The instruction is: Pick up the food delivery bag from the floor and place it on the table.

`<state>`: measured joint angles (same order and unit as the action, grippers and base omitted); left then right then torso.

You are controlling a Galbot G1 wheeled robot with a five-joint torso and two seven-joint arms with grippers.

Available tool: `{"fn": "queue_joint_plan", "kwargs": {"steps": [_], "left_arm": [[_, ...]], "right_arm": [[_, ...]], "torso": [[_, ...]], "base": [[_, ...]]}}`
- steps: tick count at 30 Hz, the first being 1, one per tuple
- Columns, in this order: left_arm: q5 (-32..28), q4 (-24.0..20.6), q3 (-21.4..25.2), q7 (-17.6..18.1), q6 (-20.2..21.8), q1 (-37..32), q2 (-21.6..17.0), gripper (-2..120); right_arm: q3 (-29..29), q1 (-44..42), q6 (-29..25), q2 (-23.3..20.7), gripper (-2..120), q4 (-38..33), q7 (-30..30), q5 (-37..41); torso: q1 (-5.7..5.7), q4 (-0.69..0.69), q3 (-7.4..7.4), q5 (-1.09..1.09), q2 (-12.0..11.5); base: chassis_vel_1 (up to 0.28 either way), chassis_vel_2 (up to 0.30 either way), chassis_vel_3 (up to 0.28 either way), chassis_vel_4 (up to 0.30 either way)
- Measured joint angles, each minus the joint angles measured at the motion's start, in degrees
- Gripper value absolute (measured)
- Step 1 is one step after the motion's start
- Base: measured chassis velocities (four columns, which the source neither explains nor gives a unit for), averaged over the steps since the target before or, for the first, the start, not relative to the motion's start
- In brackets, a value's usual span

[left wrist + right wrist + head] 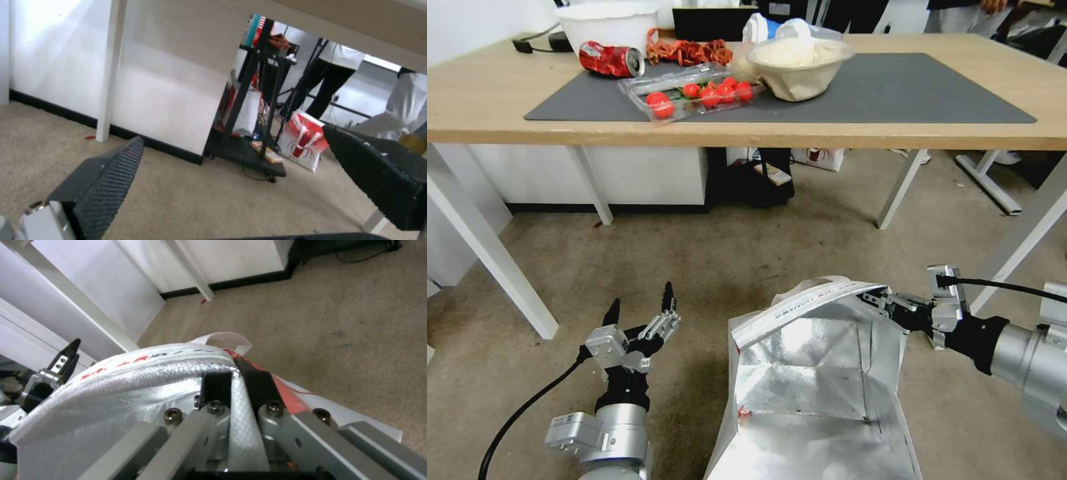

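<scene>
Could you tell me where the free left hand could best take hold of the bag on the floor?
The near-left top edge of the bag, from its left: the mouth gapes open, the rim stands up, and the right hand already pinches the opposite edge. The left hand is open beside it.

Under the desk ahead of you a white panel wall runs along a black baseboard. Beside it stands a black wheeled cart loaded with clutter, with a red-and-white paper bag just next to it. A second desk's white frame stands farther right.
</scene>
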<state>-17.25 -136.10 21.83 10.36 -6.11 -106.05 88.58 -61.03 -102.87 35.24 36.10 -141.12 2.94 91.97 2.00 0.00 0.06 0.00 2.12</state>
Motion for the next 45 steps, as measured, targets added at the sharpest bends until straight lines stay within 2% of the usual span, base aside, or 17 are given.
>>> {"fn": "queue_joint_plan", "kwargs": {"steps": [9,16,25,45], "left_arm": [[-0.25,-0.36,-0.02,0.22,-0.23,-0.46,0.05,100],[0.53,-0.79,0.08,0.50,0.04,-0.82,0.26,100],[0.91,-0.81,0.07,0.61,0.15,-0.97,0.41,100],[1.34,-0.82,0.03,0.69,0.26,-1.05,0.73,100]], "right_arm": [[0.58,0.05,0.00,0.22,0,-0.03,-0.60,-1.16],[1.27,0.24,-0.05,0.24,0,-0.03,-1.17,-2.08],[1.53,0.23,-0.11,0.33,0,0.06,-1.71,-3.04],[1.88,0.22,-0.29,0.37,0,0.22,-2.43,-4.13]], "torso": [[0.04,-0.01,1.43,0.00,1.53],[0.21,0.00,3.38,0.00,3.60],[0.45,0.00,5.12,0.00,5.55],[1.43,0.00,8.86,0.00,10.24]], "base": [[0.000,0.000,0.000,0.000],[0.000,0.000,0.000,0.000],[0.000,0.000,0.000,0.000],[0.000,0.000,0.000,0.000]]}}
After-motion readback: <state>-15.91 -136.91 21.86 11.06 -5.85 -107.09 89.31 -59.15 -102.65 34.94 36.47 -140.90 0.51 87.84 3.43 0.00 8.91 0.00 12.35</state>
